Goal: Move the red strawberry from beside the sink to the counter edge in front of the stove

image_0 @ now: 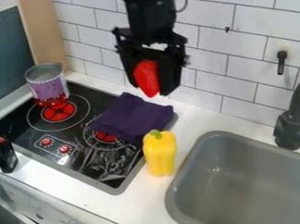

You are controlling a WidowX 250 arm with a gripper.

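Red and pointy, a toy (147,76) is pinched in the black gripper (152,88), which hangs down from the top, fingers low, above the stove's (38,120) back edge. A purple cloth (131,117) lies below, near a yellow pepper (160,154).

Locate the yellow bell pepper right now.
In the camera view, the yellow pepper stands on the white counter, between the stove and the sink, just below the purple cloth.
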